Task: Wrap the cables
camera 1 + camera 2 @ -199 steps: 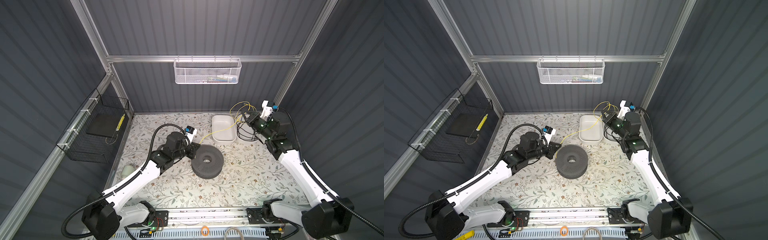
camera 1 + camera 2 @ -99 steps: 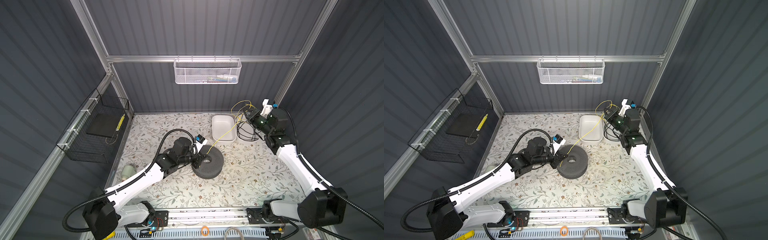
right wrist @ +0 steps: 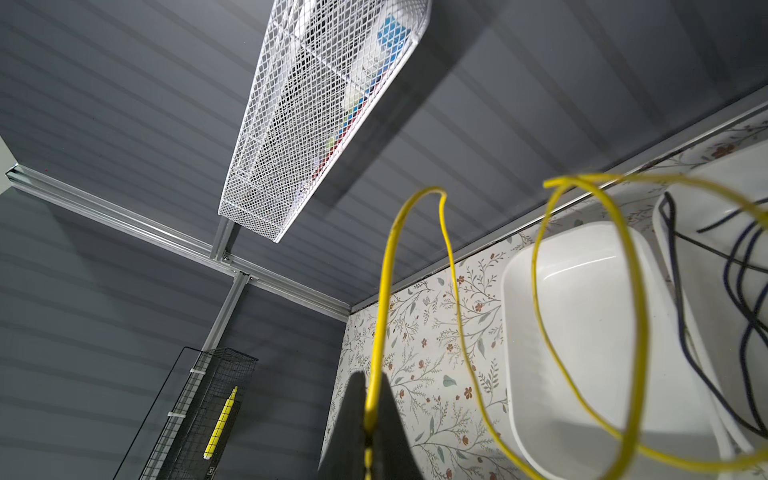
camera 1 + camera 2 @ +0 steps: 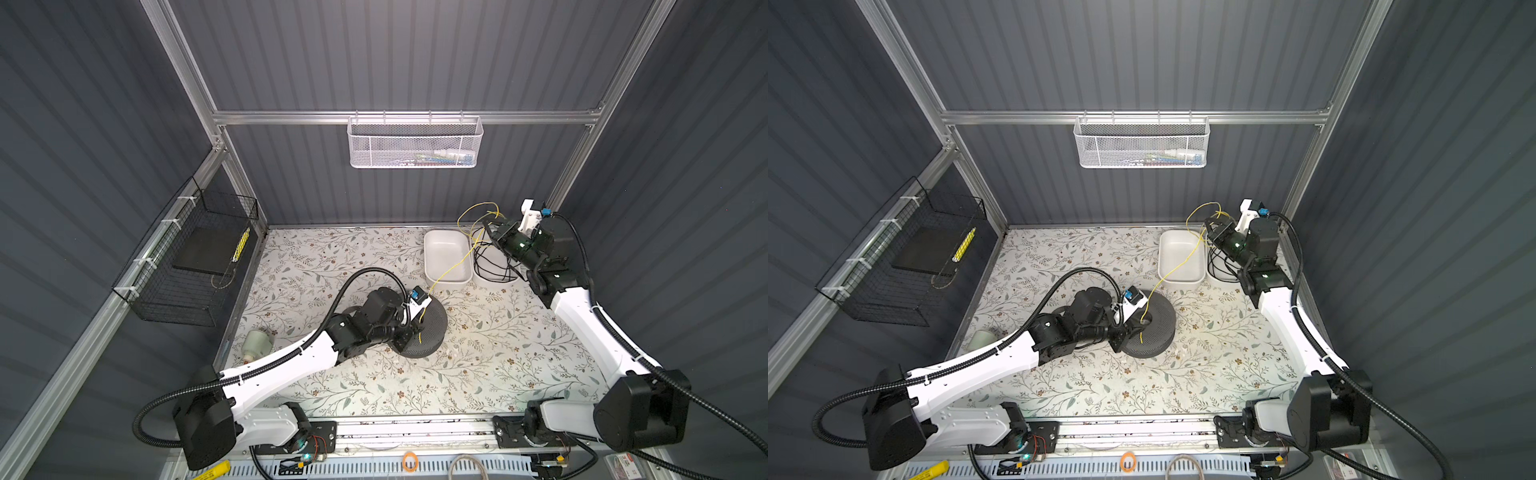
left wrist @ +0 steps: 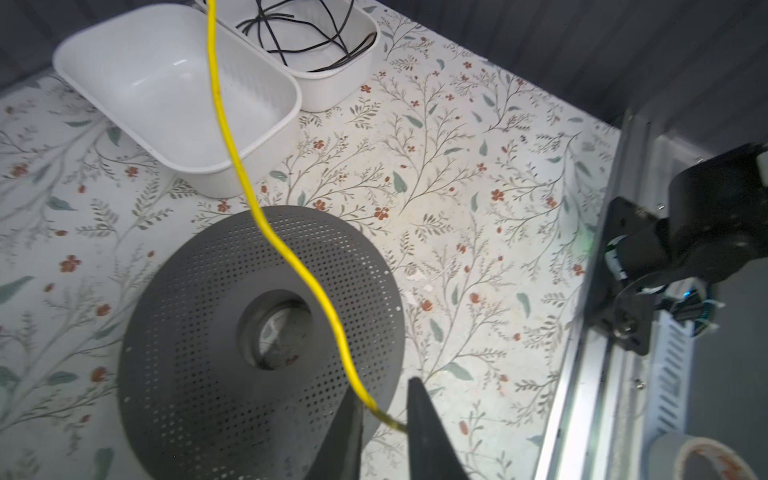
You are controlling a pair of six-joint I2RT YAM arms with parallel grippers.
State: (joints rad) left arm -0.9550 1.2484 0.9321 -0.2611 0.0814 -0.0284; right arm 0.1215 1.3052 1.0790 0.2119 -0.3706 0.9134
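Floral-patterned tabletop is filling the lower half of both top views, closed in by grey ribbed walls. At the upper right of a top view the right gripper is pinching the yellow cable between closed fingers. The right wrist view shows the wire clamped at the right gripper's tips, with springy loops arching above them. Holding it high there is probably keeping the span off the table and lightly taut.

From that grip the cable's long axis is running diagonally, down and to the left across the white tray. It is ending on the dark perforated spool at the centre of the frame. Its free end is drooping over the spool's face, pointing toward the lower edge of the picture.

In the left wrist view, the left gripper is standing over the spool's rim with its jaws parted, the wire passing loosely between them and not squeezed. That looks like a release or a regrip before guiding the next loop into the coil at the right gripper.
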